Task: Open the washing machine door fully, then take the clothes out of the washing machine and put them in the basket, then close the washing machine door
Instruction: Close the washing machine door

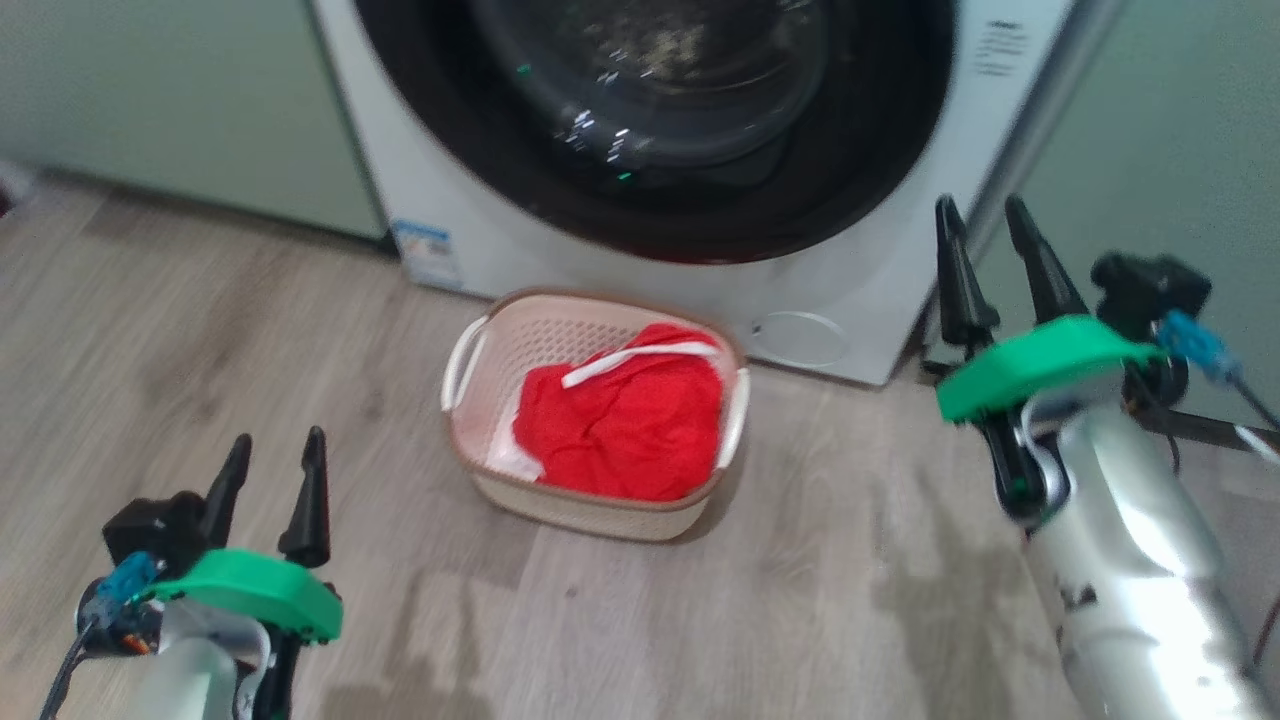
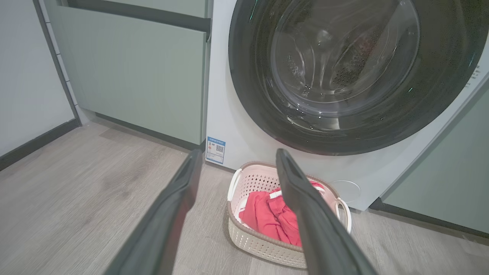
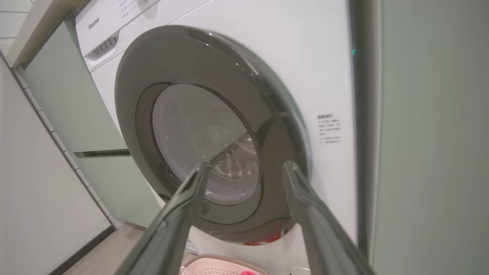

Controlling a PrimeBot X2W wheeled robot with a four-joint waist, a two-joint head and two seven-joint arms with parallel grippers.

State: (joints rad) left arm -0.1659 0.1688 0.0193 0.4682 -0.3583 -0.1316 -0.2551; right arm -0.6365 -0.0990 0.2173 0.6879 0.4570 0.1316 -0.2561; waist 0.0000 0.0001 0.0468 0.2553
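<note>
Hisense logo (image 3: 94,23) on white washing machine (image 3: 305,57)

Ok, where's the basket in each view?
Head view: basket centre, on the floor before the washing machine, red clothes inside.
Left wrist view: lower middle, partly behind the left gripper.
Right wrist view: bottom edge, a strip of rim between the right gripper fingers.
Shared landmark: washing machine door, above the basket in all three.

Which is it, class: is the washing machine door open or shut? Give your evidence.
Shut: the washing machine door lies flat against the washing machine, with no gap showing at its rim. Whether it latched, cannot tell.
</note>
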